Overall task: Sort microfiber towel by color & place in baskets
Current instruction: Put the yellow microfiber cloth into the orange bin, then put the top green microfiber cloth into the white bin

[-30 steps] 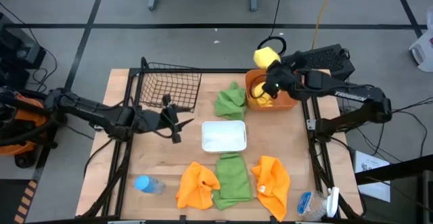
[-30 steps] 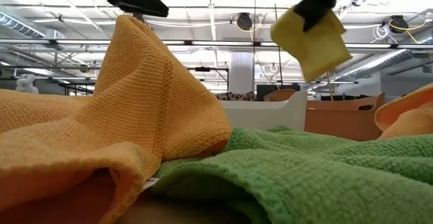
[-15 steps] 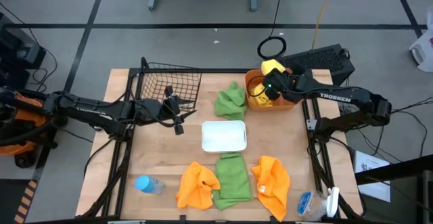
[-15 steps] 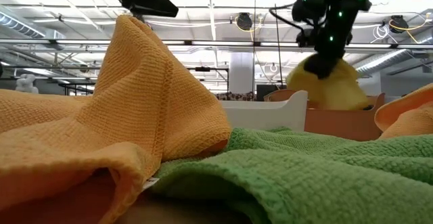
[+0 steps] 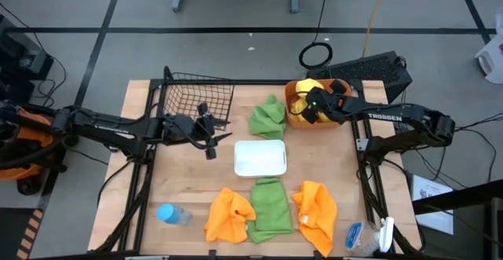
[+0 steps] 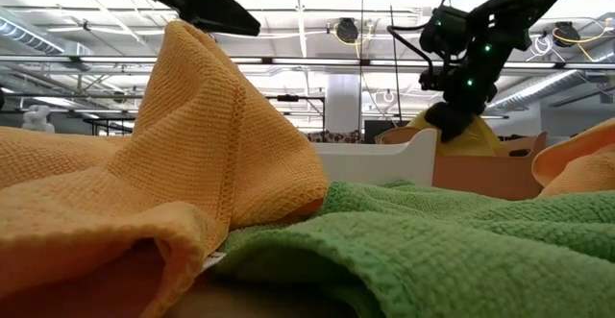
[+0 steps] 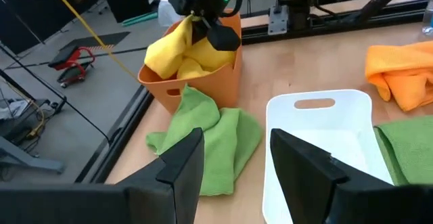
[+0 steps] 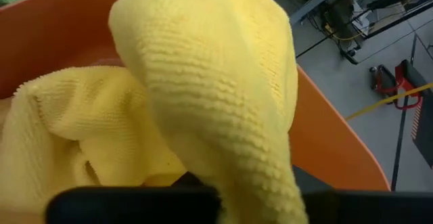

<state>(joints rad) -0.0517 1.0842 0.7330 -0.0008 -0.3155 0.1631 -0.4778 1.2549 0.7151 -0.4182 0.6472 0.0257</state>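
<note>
Over the orange tub (image 5: 336, 123) at the far right, my right gripper (image 5: 314, 108) is shut on a yellow towel (image 7: 177, 48). A second yellow towel (image 8: 61, 129) lies in the tub under it. A green towel (image 5: 267, 117) is bunched on the table beside the tub. Another green towel (image 5: 271, 206) lies at the near edge between two orange towels (image 5: 230, 217) (image 5: 316, 205). The white tray (image 5: 260, 159) and the black wire basket (image 5: 196, 99) hold nothing. My left gripper (image 5: 211, 138) hangs open near the wire basket. My right gripper pinches a bunched-up top part of the yellow towel (image 7: 195, 25) between its fingers, slanting down from the table's right. The cloth (image 8: 223, 163) covers the fingertips in its own wrist view. The towel droops below the fingers, and its lower part lies in the tub.
A blue-capped bottle (image 5: 171, 213) lies at the near left. Bare wood shows between the wire basket and the white tray. A black slab (image 5: 377, 67) sits behind the tub, off the table's far right corner.
My right gripper has come down with the yellow towel from well above the orange tub into it. The towel hung clear before and now rests in the tub on the other yellow one. My left gripper has drifted a little toward the table's right.
</note>
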